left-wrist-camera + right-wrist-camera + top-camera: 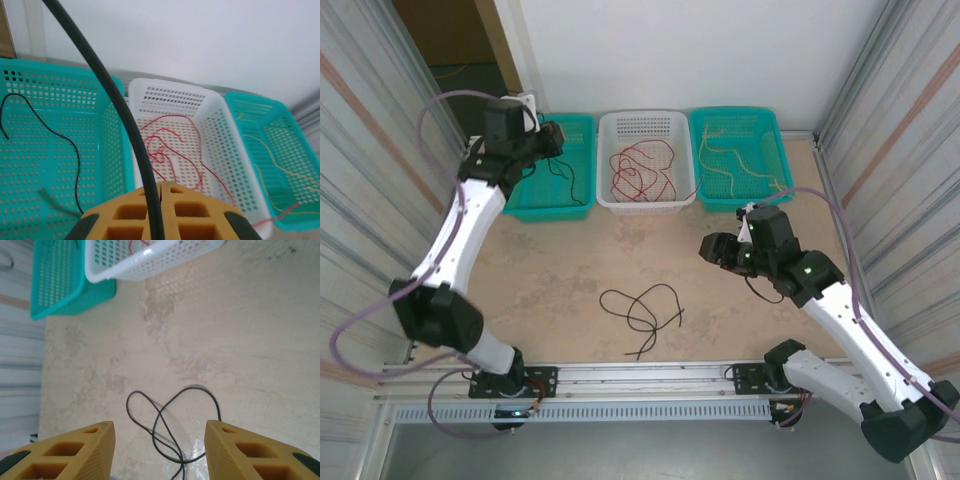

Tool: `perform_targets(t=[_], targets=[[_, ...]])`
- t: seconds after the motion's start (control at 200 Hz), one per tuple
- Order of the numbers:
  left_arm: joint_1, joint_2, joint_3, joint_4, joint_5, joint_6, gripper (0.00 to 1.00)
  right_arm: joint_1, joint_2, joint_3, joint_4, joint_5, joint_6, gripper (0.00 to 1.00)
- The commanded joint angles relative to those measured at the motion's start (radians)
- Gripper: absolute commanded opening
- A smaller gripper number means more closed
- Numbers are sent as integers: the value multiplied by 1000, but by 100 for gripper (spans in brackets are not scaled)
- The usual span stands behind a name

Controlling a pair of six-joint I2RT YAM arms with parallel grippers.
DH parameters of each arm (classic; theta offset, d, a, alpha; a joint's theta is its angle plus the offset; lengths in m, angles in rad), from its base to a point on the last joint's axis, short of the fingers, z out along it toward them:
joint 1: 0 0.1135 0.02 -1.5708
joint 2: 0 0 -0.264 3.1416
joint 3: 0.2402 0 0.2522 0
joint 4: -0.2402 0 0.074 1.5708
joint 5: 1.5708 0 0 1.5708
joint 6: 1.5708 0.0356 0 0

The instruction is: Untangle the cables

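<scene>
My left gripper (pixel 548 136) hovers over the left teal basket (pixel 575 205). In the left wrist view the left gripper (pixel 161 186) is shut on a black cable (pixel 115 95) that runs up from between its fingers. A thin black strand (pixel 65 140) lies in that basket (pixel 116 150). Red cables (pixel 638 172) sit tangled in the white basket (pixel 640 125). Pale yellow cables (pixel 730 160) lie in the right teal basket (pixel 735 118). A looped black cable (pixel 638 300) rests on the table. My right gripper (pixel 708 250) is to its right, and in the right wrist view this gripper (pixel 160 440) stands open above the black loop (pixel 159 414).
The three baskets stand in a row against the back wall. Corrugated metal walls close in both sides. A metal rail (pixel 650 375) carrying the arm bases runs along the near edge. Thick lilac-grey arm cables (pixel 450 100) loop beside each arm.
</scene>
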Motion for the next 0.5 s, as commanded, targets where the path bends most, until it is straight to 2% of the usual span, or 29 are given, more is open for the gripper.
perform_targets(t=[0.0, 0.055, 0.095, 0.175, 0.281, 0.446, 0.496], targets=[[42, 144, 134, -59, 50, 60, 30, 15, 29, -14, 33, -16, -52, 49], [54, 234, 244, -132, 3, 51, 60, 20, 45, -14, 35, -12, -56, 49], [61, 308, 332, -203, -6, 40, 69, 25, 55, -13, 40, -12, -62, 49], [58, 355, 412, -292, 1, 11, 75, 43, 76, -5, 39, -3, -73, 49], [27, 261, 298, -268, -10, 7, 86, 78, 133, 3, 41, -1, -90, 51], [-28, -9, 20, -253, -60, -24, 83, 206, 276, 36, -10, 14, -122, 51], [-51, -113, -97, -240, -54, -55, 81, 243, 323, 38, -4, -5, -139, 55]])
